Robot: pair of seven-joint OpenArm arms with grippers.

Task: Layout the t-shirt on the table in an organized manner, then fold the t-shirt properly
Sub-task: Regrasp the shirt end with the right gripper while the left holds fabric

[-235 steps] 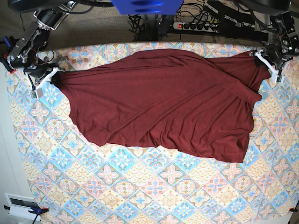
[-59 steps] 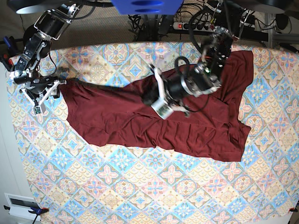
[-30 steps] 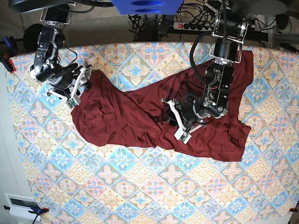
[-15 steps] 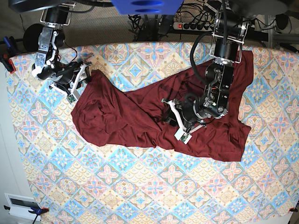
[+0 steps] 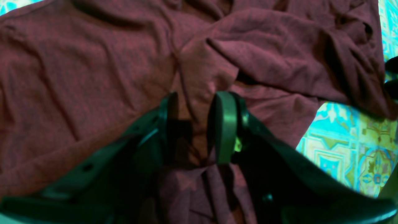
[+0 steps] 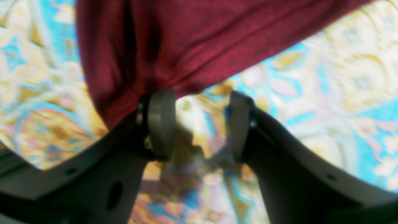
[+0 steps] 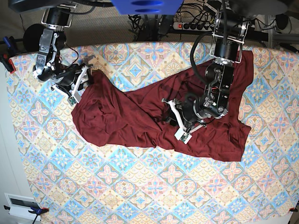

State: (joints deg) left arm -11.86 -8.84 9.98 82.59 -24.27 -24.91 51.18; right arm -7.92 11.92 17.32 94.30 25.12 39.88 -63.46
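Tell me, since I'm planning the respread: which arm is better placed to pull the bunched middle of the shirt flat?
Left, probably. The left gripper hovers over the bunched middle of the t-shirt, with nothing between its fingers. The right gripper is open at the shirt's far corner, with only table between its fingers.

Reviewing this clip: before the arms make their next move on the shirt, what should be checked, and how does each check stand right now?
1. Left gripper has cloth between its fingers: not ok, the t-shirt lies below them.
2. Left grip is firmly closed: not ok, a gap shows between the fingers.
3. Right gripper holds the shirt: not ok, its fingers stand apart with only patterned table between them; the shirt edge lies just at one finger.
4. Shirt lies flat and spread: not ok, it is bunched and creased in the middle.
5. Shirt is fully on the table: ok in the base view.
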